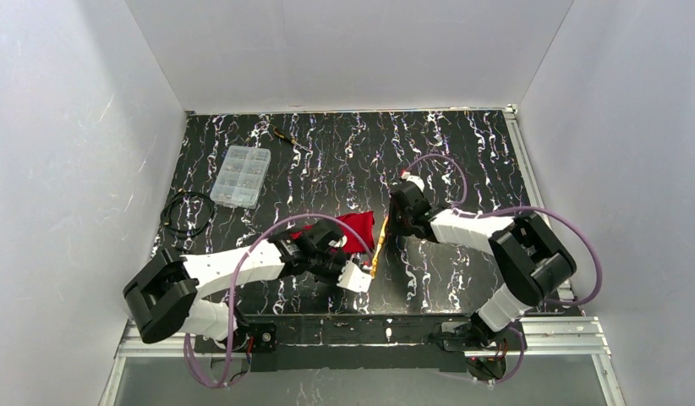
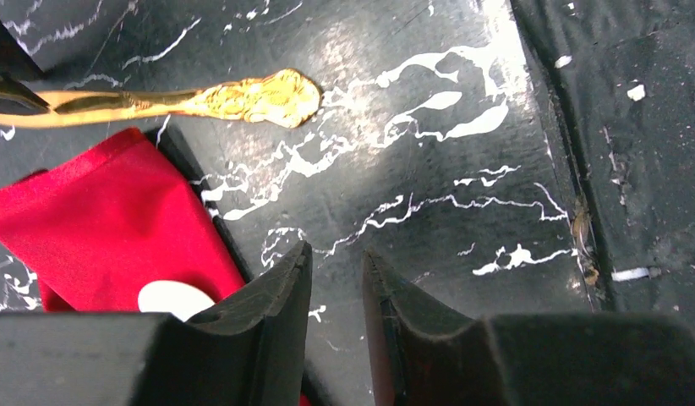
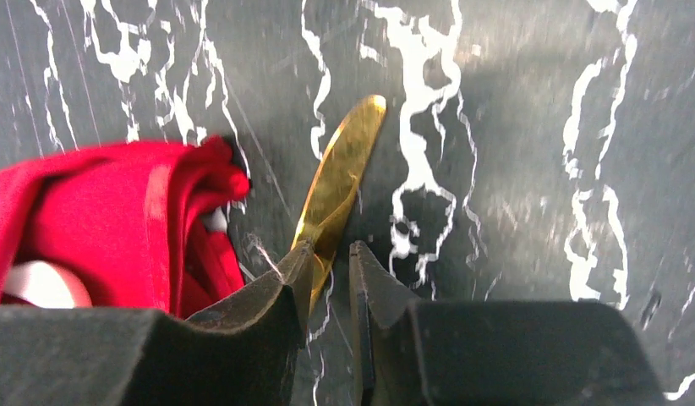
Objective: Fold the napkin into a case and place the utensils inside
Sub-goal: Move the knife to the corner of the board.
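Right hand [image 3: 330, 249] straddles gold utensil [image 3: 346, 156] lying just beside napkin [image 3: 107, 220] edge.

Two white-shelled arms [image 1: 243, 266], bulky black joints [image 1: 158, 292], purple cables [image 1: 595, 254] looping alongside; black wedge-shaped tool fingers [image 2: 276, 313], matte plastic.

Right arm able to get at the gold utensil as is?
Likely yes: the right gripper is right at the gold utensil, which lies uncovered beside the napkin, nothing between them.

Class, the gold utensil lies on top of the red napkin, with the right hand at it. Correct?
No: the gold utensil lies on the table beside the red napkin, as the right wrist view shows. The right hand is at it.
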Available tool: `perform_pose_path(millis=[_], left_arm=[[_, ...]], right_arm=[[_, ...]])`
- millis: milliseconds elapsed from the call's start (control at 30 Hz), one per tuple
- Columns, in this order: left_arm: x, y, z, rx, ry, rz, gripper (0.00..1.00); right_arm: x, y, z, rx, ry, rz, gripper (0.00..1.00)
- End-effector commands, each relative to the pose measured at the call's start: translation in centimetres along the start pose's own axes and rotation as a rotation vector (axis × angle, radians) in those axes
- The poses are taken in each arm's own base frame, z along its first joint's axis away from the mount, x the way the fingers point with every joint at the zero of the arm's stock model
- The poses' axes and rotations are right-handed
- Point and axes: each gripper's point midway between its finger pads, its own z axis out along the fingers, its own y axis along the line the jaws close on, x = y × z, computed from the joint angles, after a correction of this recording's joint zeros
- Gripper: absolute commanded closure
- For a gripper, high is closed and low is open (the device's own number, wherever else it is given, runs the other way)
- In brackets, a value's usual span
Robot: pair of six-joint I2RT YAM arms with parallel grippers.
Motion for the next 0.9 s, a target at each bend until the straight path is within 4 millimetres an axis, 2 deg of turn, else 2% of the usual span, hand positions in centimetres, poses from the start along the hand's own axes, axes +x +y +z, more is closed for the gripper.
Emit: perform_pose_path(millis=[0, 167, 300, 333, 433, 533, 800, 867], left_arm=[[-1.6, 0.6, 1.0, -0.064, -0.068, 0.120, 0.72], [-1.8, 0.9, 2.2, -0.066, -0.066, 0.111, 0.72], [-1.2, 1.0, 2.9, -0.079, -0.062, 0.168, 0.72], [-1.2, 1.6, 3.1, -0.106, -0.061, 0.184, 0.72], [-1.4, 2.8, 3.4, -0.138, -0.048, 0.171, 0.72], [-2.1, 3.5, 3.1, -0.155, -0.063, 0.173, 0.74], [-1.6, 0.9, 2.5, -0.118, -0.108, 0.313, 0.73], [-1.7, 0.4, 2.3, -0.106, -0.122, 0.323, 0.72]], right_arm=[[6.5, -3.4, -1.0, 0.106, 0.136, -0.039, 0.69], [9.2, -3.5, -2.3, 0.103, 0.169, -0.103, 0.77], [9.7, -3.8, -3.6, 0.096, 0.182, -0.118, 0.78], [9.5, -3.8, -4.0, 0.095, 0.177, -0.116, 0.78], [6.7, -2.5, -5.3, 0.081, 0.108, -0.125, 0.77], [3.1, 0.1, -5.8, 0.021, 0.025, -0.128, 0.77], [-0.4, 4.7, -3.1, -0.089, 0.044, -0.134, 0.82], [-0.9, 5.1, -2.3, -0.090, 0.041, -0.135, 0.82]])
